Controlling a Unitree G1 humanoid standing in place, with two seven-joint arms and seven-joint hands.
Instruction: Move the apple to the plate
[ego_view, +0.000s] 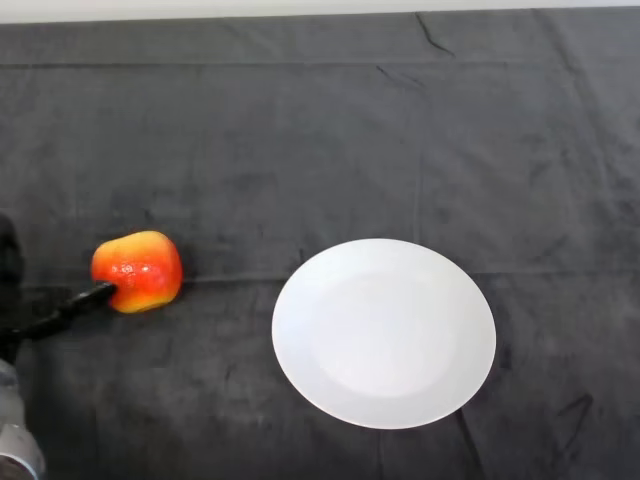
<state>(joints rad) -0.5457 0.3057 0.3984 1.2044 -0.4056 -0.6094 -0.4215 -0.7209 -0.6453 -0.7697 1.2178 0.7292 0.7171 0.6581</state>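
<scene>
A red and yellow apple (137, 271) sits on the dark cloth at the left. A white round plate (384, 333) lies bare to its right, about a hand's width away. My left hand (58, 313) comes in from the left edge, and most of it is cut off by that edge. One straight black finger reaches to the apple's lower left side and touches it. Nothing is curled round the apple. A bit of the silver-grey arm (14, 440) shows in the lower left corner.
The dark cloth (320, 130) covers the whole table and has a few creases. The table's far edge runs along the top of the view.
</scene>
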